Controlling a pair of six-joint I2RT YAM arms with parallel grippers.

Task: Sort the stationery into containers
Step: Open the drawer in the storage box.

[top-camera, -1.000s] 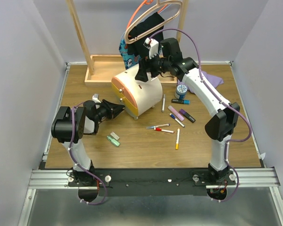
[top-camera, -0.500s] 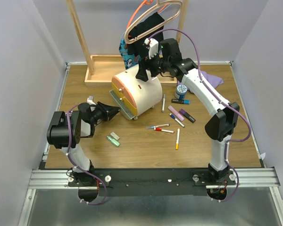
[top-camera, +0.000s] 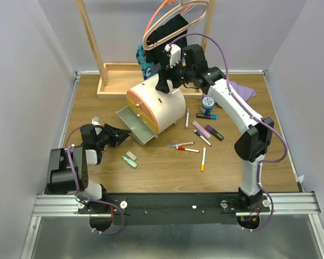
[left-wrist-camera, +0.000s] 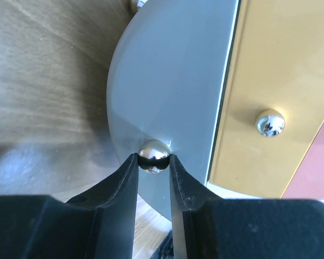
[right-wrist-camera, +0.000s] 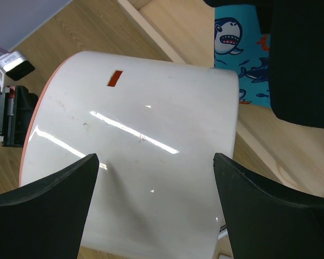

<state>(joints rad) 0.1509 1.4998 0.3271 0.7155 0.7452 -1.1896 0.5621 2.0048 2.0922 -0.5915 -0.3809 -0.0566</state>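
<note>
The cream drum-like chest (top-camera: 164,108) stands mid-table, with an orange drawer front (top-camera: 134,101) and a yellow one (left-wrist-camera: 281,91). Its grey bottom drawer (top-camera: 132,123) is pulled out to the left. My left gripper (top-camera: 120,134) is shut on that drawer's chrome knob (left-wrist-camera: 154,154). My right gripper (top-camera: 166,85) is open with its fingers spread over the chest's top (right-wrist-camera: 151,162). Pens and markers (top-camera: 186,147) lie right of the chest, with an orange-tipped pen (top-camera: 203,159). A small green thing and a grey eraser (top-camera: 130,158) lie in front of the drawer. A blue and white jar sits at the right.
A wooden rack base (top-camera: 116,81) with uprights stands behind the chest; hangers and a shark-print cloth (right-wrist-camera: 243,48) hang over it. A purple cloth (top-camera: 243,89) lies at the back right.
My left gripper has moved left and toward me, drawing the grey drawer out of the chest. The right gripper has stayed over the chest's top.
</note>
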